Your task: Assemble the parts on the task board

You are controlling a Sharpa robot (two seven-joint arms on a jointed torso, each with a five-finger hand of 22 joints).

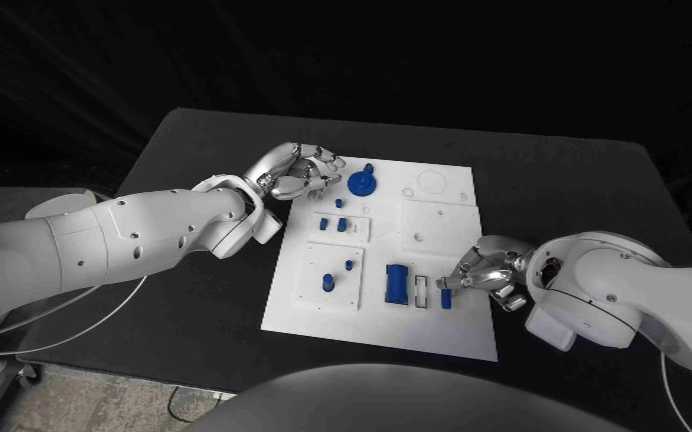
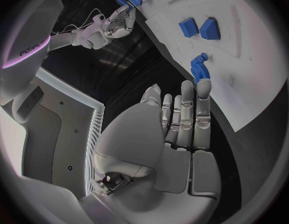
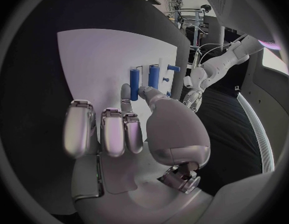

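The left hand [image 1: 299,172] hovered released at the board's [image 1: 447,337] far corner; the right hand [image 1: 483,270] pinched a blue part [image 1: 446,298].

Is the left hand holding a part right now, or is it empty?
Empty. The left hand has its fingers extended with nothing between them, beside the task board's edge.

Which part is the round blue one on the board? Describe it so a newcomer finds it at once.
Start at the white task board in the middle of the black table. Go to its far edge, beside the left robot hand. The round blue part lies there: it alone is disc-shaped, while the other blue pieces nearer the robot are small blocks or long bars.
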